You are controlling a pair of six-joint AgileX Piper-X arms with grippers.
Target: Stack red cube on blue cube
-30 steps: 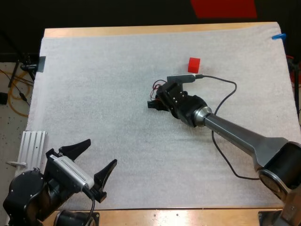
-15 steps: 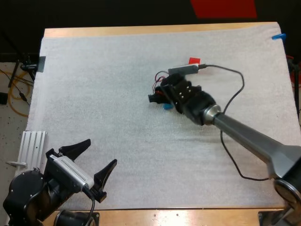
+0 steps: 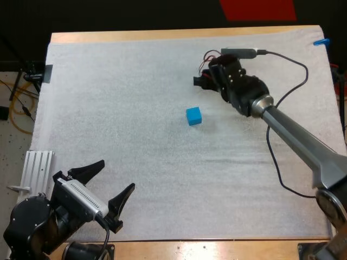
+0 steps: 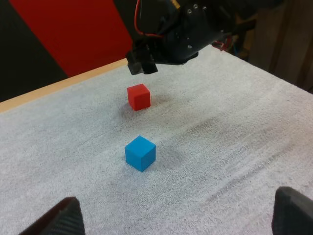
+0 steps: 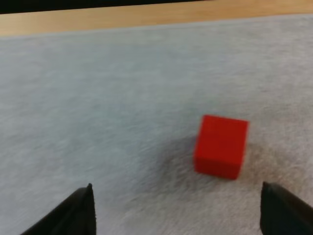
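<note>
The blue cube [image 3: 193, 115] [image 4: 140, 153] rests alone on the white mat [image 3: 108, 97], near its middle. The red cube [image 4: 139, 96] [image 5: 221, 145] sits a short way beyond it, toward the table's far edge. My right gripper [image 3: 199, 81] [image 4: 142, 63] [image 5: 178, 215] hovers just above and behind the red cube, open, with nothing between its fingers. In the high view that arm covers the red cube. My left gripper [image 3: 115, 176] [image 4: 181, 220] is open at the mat's near left corner, far from both cubes.
A ribbed metal block [image 3: 39, 164] lies off the mat's left edge beside my left arm. The bare wooden table edge [image 3: 162, 34] runs along the far side. The mat's left half and near side offer free room.
My right arm has swung from over the blue cube toward the far right, uncovering the blue cube and now standing over the red one. The left arm has not moved.
</note>
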